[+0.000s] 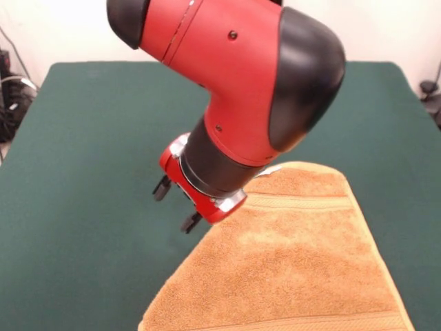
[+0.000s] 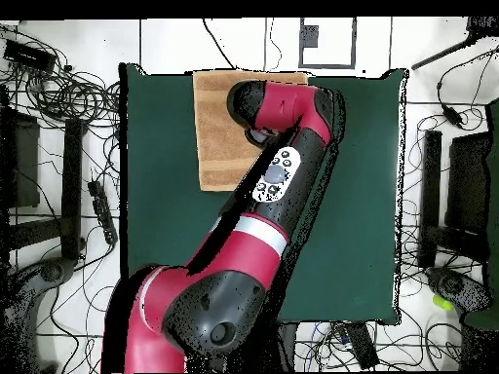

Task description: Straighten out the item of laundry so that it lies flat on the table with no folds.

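The item of laundry point(image 1: 296, 262), an orange-tan terry towel, lies on the dark green table point(image 1: 83, 172) at the lower right of the front view and runs off the picture's bottom edge. One stripe band crosses it near its far end and another near the bottom edge. Its left edge slants from the far end down to the lower left. My gripper point(image 1: 176, 205) hangs just beyond that slanted edge, over the green cloth, open with nothing between its fingers. In the overhead view the towel point(image 2: 214, 127) sits at the table's point(image 2: 351, 195) top edge, its right part and the gripper hidden under my arm point(image 2: 292, 127).
Green cloth stretches wide to the left of and behind the towel in the front view. Cables point(image 1: 14, 89) lie off the table's left end and a dark object point(image 1: 431, 89) off its right. Overhead, cables and stands point(image 2: 58, 175) ring the table.
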{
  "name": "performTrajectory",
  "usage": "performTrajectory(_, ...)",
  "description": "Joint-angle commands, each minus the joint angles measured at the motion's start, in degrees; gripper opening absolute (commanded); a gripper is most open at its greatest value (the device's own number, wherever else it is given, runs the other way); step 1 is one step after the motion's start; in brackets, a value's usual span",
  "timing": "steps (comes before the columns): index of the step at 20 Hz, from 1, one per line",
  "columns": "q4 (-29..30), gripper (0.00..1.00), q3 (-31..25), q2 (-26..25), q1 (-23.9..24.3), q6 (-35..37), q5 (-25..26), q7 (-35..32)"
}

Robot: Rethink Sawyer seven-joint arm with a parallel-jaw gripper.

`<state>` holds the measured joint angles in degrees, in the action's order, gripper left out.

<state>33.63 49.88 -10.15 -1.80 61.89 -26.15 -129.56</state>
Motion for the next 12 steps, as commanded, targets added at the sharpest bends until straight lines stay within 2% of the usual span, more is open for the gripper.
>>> performTrajectory(1, -5.2, 1.0, 0.8, -4.8, -0.4, 4.8, -3.0, -22.3)
performTrajectory(3, -5.0, 1.0, 0.7, -5.2, -0.5, 4.1, -2.6, -23.0)
performTrajectory(5, -2.2, 1.0, -0.5, -4.3, -1.4, 1.9, -1.4, -22.2)
performTrajectory(9, 8.4, 1.0, -4.9, 0.1, -4.7, -6.0, 1.6, -19.5)
performTrajectory(12, 11.4, 1.0, -5.8, 0.9, -5.9, -8.7, 2.5, -19.5)
